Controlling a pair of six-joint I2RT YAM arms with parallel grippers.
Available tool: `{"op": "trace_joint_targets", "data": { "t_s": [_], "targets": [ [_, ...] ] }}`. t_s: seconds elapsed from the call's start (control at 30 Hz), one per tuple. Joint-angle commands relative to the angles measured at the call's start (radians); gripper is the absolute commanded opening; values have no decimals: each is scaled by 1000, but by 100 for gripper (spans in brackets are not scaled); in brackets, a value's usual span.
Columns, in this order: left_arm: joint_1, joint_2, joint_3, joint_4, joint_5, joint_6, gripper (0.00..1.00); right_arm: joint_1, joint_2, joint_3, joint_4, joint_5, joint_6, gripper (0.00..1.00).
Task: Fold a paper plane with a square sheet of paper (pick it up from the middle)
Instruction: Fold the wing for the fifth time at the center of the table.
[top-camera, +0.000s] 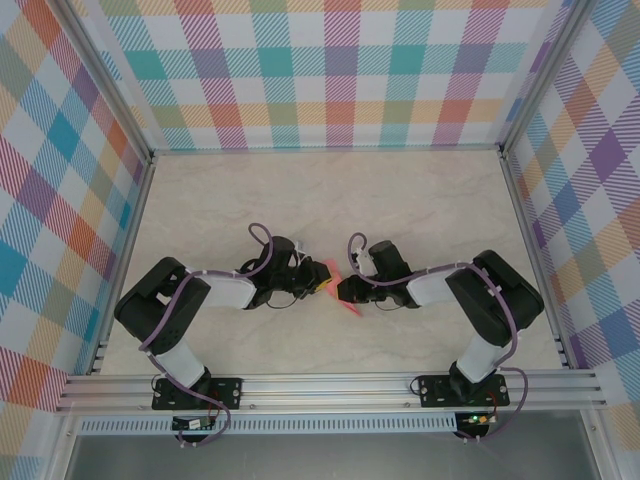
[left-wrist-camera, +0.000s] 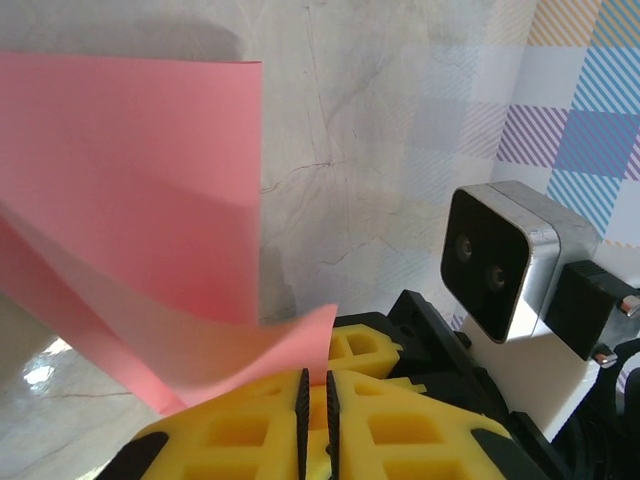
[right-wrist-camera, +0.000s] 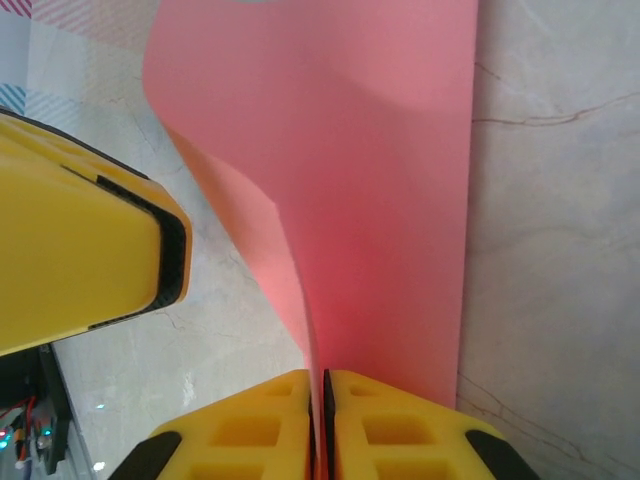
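The left claw (left-wrist-camera: 315, 405) is pinching shut on a curled corner of the square sheet of paper (left-wrist-camera: 130, 190), and the sheet is standing away from it toward 11 o'clock. In the right wrist view, the right claw (right-wrist-camera: 322, 410) is clamping the sheet's edge in the seam between its pads (right-wrist-camera: 250, 430), and the paper is stretching off toward 12 o'clock. From above, the sheet is hanging between both claws just over the middle of the table (top-camera: 320, 200), with the left claw at its 9 o'clock and the right at its 3 o'clock.

The left hold is looking shallow (only the corner tip is going in). A pull apart could slip it free or tear the thin paper. The sheet is also bowing, so a crease pressed now would likely land crooked.

The pads are hiding how deep the paper is sitting. Both wrist views are cutting off the sheet's far edges. From above, the claws are covering most of it, so whether any fold exists is hard to tell.
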Motion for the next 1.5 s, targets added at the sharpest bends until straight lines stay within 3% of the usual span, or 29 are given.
{"op": "trace_joint_targets", "data": {
  "t_s": [0.0, 0.63, 1.0, 1.47],
  "targets": [
    [-15, 18, -19, 48, 19, 21, 14, -1, 29, 21, -9, -46, 15, 12],
    [-19, 79, -11, 40, 0, 26, 12, -4, 5, 53, -101, -67, -28, 22],
    [-19, 95, 3, 29, 1, 38, 11, -5, -106, 96, -319, -32, -94, 34],
    [-19, 88, 5, 30, 5, 37, 11, -5, -73, 115, -401, -14, -110, 22]
  ]
}}
